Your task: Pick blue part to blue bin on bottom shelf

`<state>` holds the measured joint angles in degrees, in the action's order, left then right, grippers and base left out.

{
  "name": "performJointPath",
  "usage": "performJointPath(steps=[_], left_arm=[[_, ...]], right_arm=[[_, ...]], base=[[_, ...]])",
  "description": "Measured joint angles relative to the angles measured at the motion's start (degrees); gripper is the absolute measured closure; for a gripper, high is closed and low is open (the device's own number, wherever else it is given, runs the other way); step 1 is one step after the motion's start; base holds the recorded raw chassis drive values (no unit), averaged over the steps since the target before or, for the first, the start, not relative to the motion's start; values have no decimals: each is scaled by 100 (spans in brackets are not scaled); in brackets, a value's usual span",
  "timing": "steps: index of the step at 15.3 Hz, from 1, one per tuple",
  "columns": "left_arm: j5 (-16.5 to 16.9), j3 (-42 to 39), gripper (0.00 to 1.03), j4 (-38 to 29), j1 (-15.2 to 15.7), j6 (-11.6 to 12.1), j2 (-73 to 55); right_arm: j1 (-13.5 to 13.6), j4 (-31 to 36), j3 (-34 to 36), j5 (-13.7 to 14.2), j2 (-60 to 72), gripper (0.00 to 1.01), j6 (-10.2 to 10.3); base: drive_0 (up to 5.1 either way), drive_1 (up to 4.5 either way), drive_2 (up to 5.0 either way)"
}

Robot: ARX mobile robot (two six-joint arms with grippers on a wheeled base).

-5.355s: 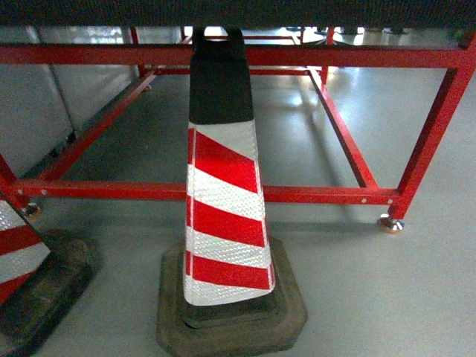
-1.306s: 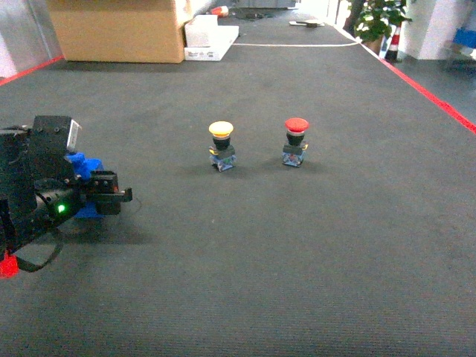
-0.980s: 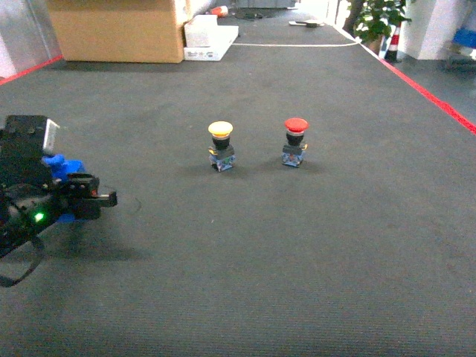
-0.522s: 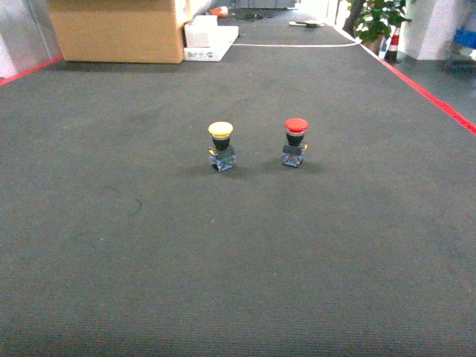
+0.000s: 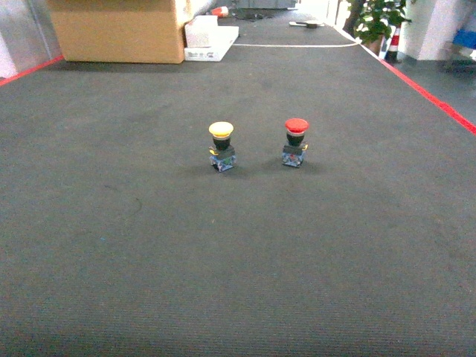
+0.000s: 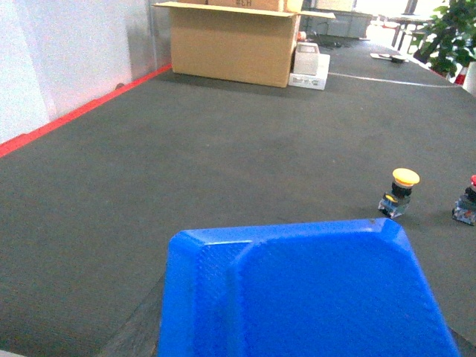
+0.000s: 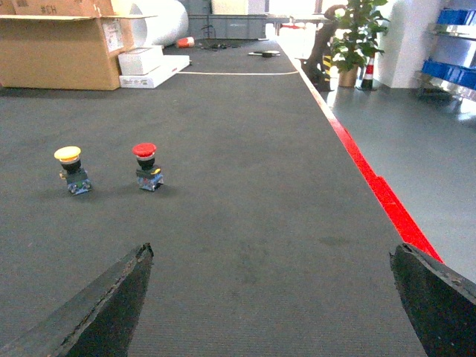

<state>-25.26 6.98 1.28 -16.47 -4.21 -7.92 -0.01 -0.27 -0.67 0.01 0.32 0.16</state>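
The blue part (image 6: 312,297) fills the bottom of the left wrist view, held close under the camera above the dark mat (image 6: 186,163). It hides my left gripper's fingers, and neither arm shows in the head view. My right gripper (image 7: 271,251) is open, its two dark fingertips (image 7: 126,290) wide apart over bare mat with nothing between them. Blue bins (image 7: 448,71) sit on a steel rack far off at the right edge of the right wrist view. I cannot tell which tier is the bottom shelf.
A yellow push-button (image 5: 221,146) and a red push-button (image 5: 295,141) stand upright mid-mat. A cardboard box (image 5: 119,30) and a white box (image 5: 210,36) sit at the far end. Red tape (image 7: 375,193) edges the mat on the right, and a potted plant (image 7: 355,37) stands beyond.
The left gripper closed on the blue part. The two push-buttons have not moved.
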Motion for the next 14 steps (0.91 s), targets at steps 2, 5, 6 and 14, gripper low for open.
performJointPath(steps=[2,5,6,14], left_arm=[[2,0,59,-13,0,2,-17],[0,0,59,-24,-2,0,-17],[2,0,59,0,-4,2,-33],[-7,0,59,-24,7,-4,0]], right_arm=[[0,-2,0,0,0,3,0],[0,-9,0,0,0,3,0],[0,-2,0,0,0,3,0],[0,-7,0,-7,0,3,0]], base=[[0,0,0],[0,0,0],[0,0,0],[0,0,0]])
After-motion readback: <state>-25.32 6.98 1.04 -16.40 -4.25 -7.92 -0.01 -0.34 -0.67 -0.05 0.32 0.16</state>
